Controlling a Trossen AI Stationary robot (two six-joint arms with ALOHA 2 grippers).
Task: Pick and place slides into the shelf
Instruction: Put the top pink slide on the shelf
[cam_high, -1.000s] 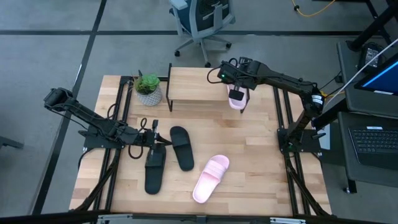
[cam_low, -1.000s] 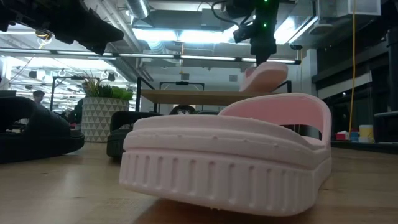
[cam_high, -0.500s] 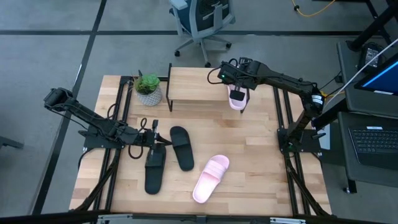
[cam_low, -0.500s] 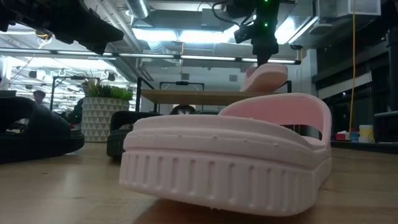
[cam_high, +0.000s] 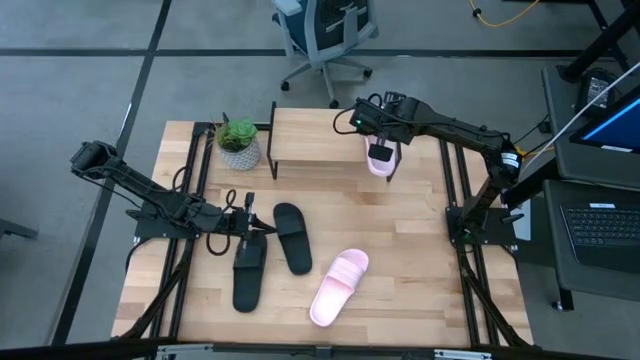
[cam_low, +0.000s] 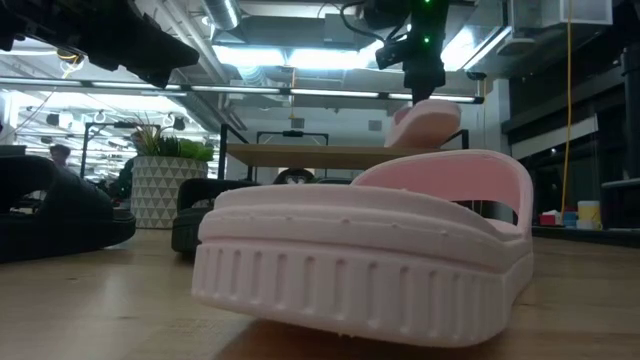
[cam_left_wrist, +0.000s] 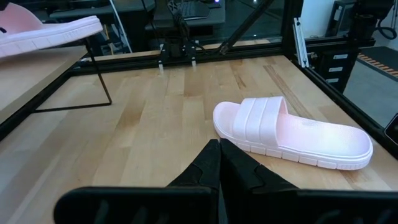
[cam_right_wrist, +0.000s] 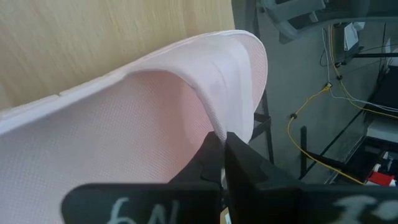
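A pale pink slide (cam_high: 380, 163) hangs at the right end of the shelf (cam_high: 310, 140), with my right gripper (cam_high: 380, 150) shut on it. In the low view it tilts above the shelf's top board (cam_low: 320, 155). A second pink slide (cam_high: 338, 287) lies sole-down on the table near the front. Two black slides (cam_high: 292, 238) (cam_high: 247, 273) lie to its left. My left gripper (cam_high: 250, 224) hovers shut by the black slides' far ends, with nothing between its fingers (cam_left_wrist: 219, 155). My right gripper pinches the pink slide's strap at its edge (cam_right_wrist: 217, 118) between its two fingers. The fingers come slanting down from above. The slide hangs tilted below them (cam_low: 425, 120), its lower end close over the shelf's board; whether it touches the board I cannot tell.
A potted plant (cam_high: 238, 143) in a white patterned pot stands on the table beside the shelf's left end. Black frame rails (cam_high: 455, 200) run along the table's left and right sides. An office chair (cam_high: 325, 35) stands on the floor beyond the far edge.
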